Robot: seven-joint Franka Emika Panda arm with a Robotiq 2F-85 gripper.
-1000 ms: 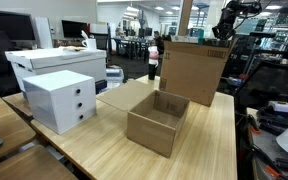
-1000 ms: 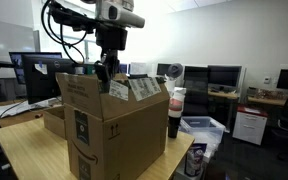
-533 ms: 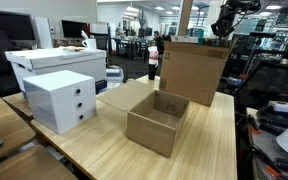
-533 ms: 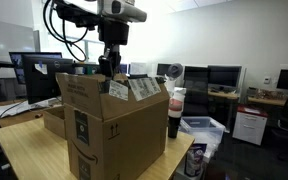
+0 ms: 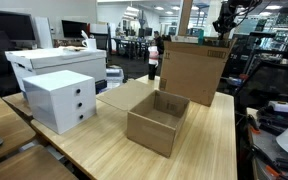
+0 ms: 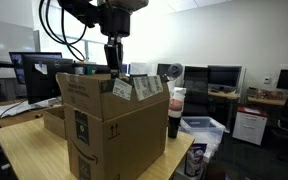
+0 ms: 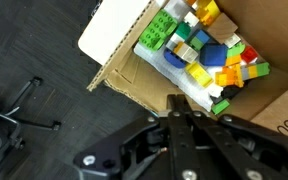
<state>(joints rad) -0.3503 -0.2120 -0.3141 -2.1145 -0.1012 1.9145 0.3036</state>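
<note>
Gripper pressed fully together, nothing held, above tall cardboard box of toy blocks

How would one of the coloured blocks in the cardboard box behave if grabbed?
The blocks look like hard plastic: probably stiff and light, perhaps slippery. They lie in a loose heap, so neighbours would likely shift when one is pulled.
</note>
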